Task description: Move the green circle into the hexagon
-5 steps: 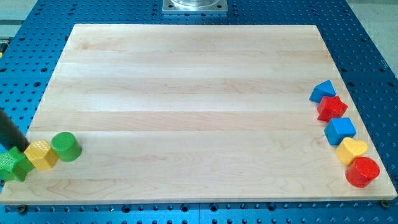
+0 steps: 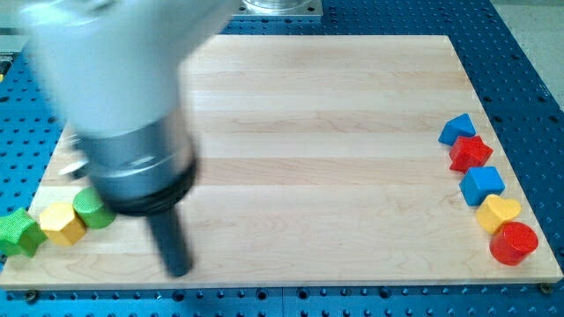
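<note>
The green circle (image 2: 89, 210) sits at the board's left edge, partly hidden by my arm. It touches the yellow hexagon (image 2: 62, 223) on its left. A green star-like block (image 2: 18, 232) lies further left, at the board's corner. My tip (image 2: 179, 269) is near the view's bottom, to the right of and below the green circle, apart from it. The blurred grey arm body fills the upper left.
Along the board's right edge stand a blue block (image 2: 456, 129), a red star-like block (image 2: 470, 153), a blue cube (image 2: 482, 184), a yellow heart (image 2: 498, 212) and a red cylinder (image 2: 514, 243). The wooden board (image 2: 317, 158) lies on a blue perforated table.
My arm has swung in from the left edge over the board; the tip is now right of and below the green circle. The yellow hexagon has shifted slightly right and toward the front; the other blocks have hardly moved.
</note>
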You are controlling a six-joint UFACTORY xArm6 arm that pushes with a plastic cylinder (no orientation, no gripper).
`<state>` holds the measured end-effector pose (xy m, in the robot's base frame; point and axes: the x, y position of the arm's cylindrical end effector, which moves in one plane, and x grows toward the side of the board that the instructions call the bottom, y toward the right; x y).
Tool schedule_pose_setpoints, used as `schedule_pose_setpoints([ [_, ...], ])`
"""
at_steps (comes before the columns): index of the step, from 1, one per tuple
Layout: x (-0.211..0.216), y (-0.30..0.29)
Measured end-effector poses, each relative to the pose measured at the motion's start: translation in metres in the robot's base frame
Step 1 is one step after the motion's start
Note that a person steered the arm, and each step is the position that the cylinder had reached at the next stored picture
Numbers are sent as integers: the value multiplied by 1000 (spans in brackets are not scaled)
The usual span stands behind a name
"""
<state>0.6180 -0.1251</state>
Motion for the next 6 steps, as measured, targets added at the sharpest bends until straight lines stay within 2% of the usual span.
schedule_pose_setpoints([
  [1,1,-14],
  [3,-2,-177],
  [6,-26,-177],
])
